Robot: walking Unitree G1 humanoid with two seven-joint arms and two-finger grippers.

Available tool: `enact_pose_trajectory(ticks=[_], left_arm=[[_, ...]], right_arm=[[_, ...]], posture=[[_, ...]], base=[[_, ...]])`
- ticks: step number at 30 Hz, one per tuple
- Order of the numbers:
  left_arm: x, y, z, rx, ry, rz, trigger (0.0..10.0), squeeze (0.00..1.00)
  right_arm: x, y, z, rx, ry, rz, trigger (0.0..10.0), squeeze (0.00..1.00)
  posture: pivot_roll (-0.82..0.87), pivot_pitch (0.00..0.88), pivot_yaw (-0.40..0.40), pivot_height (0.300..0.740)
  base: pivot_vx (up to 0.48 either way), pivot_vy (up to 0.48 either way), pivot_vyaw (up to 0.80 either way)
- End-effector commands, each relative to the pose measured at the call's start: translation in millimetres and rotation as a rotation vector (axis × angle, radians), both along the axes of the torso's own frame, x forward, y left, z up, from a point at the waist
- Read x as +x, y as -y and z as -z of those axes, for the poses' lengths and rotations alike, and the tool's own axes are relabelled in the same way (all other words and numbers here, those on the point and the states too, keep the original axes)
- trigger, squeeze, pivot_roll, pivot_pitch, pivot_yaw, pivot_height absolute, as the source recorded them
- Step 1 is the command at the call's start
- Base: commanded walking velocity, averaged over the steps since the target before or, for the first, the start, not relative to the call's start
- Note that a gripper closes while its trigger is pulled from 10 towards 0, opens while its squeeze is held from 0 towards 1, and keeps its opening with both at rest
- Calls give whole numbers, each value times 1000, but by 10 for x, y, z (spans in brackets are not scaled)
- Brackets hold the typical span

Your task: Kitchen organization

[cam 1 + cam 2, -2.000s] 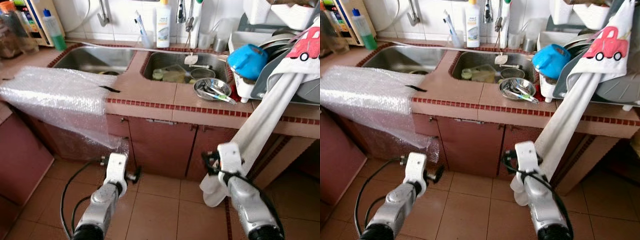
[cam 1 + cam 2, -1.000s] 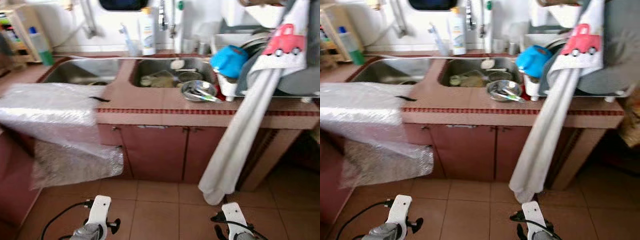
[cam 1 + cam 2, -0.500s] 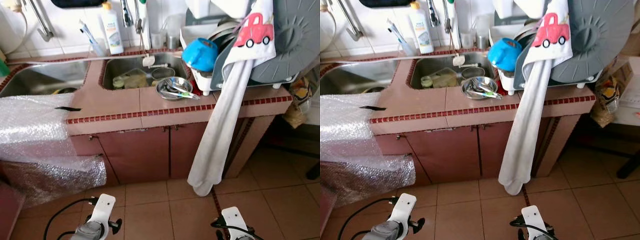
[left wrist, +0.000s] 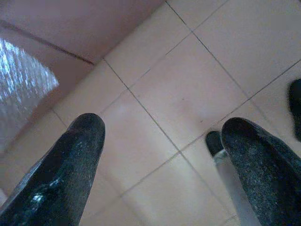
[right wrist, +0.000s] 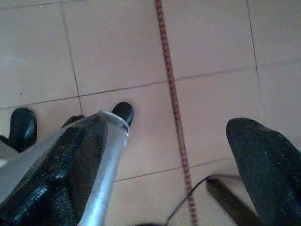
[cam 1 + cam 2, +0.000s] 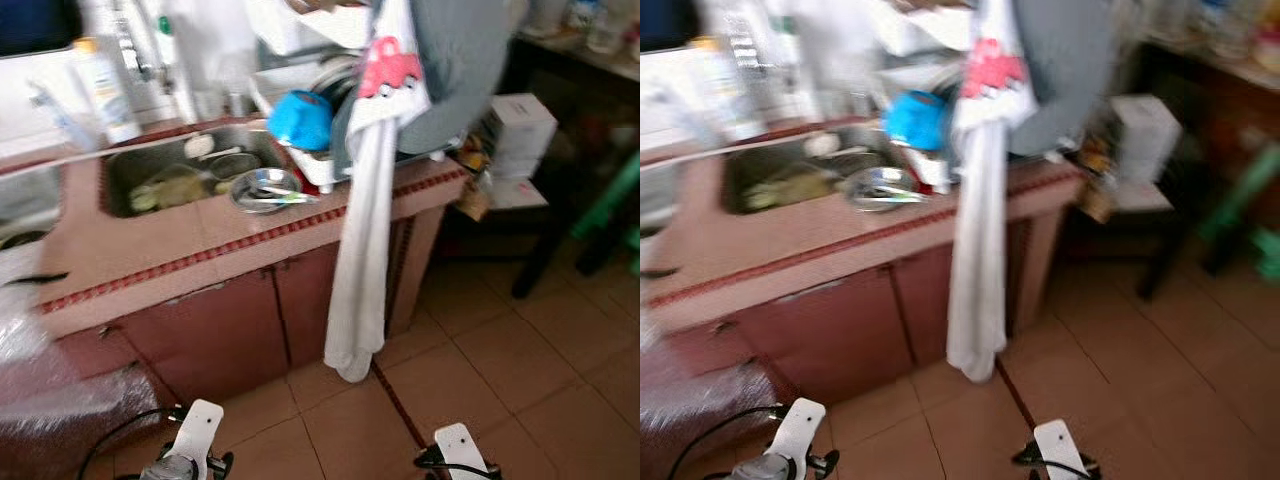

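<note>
Blurred kitchen: white towel point(image 6: 362, 230) with red car print hangs over worktop point(image 6: 180, 250) front edge.
Left gripper point(image 4: 162, 136) and right gripper point(image 5: 169, 141) both spread, empty, low over floor tiles point(image 6: 480, 370), well below towel.

Obstacles: towel point(image 6: 358, 250) hanging before cabinet point(image 6: 230, 330); bubble wrap point(image 6: 60, 415) at left. Free: tiled floor point(image 6: 500, 360) rightward.

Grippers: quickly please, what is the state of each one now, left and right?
Left gripper: open, holding nothing, hanging over the tiled floor.
Right gripper: open, holding nothing, also over the floor.
</note>
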State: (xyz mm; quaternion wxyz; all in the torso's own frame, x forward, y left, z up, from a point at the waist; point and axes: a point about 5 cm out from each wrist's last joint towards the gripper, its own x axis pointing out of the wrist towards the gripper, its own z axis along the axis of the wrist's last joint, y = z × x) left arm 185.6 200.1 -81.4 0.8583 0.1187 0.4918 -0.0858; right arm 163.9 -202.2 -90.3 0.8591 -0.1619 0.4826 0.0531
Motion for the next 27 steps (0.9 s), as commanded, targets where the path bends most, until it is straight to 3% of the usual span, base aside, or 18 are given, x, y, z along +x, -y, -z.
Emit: enact_pose_trajectory(ticks=[1,5,13,22,27], left_arm=[[28,43,-8,-6,7,25,10000,0],[26,44,-7,-3,5,27,10000,0],[-37,34,24,9,-10,19,10000,0],[-195,157,112,-39,-30,-68,10000,0],[-218,108,116,-21,-35,-65,10000,0]], right_arm=[[11,18,-8,-2,3,-3,10000,0],[1,-4,0,4,-2,-4,10000,0],[7,-36,0,11,-3,-43,10000,0],[54,26,-35,-13,-22,-177,10000,0],[103,-34,-47,-4,-11,-189,10000,0]], posture=[[-33,0,105,740],[-30,0,108,740],[-29,0,100,740],[-19,0,8,740],[-17,0,21,740]], base=[[0,0,-769],[0,0,-764],[0,0,0],[0,0,0],[0,0,0]])
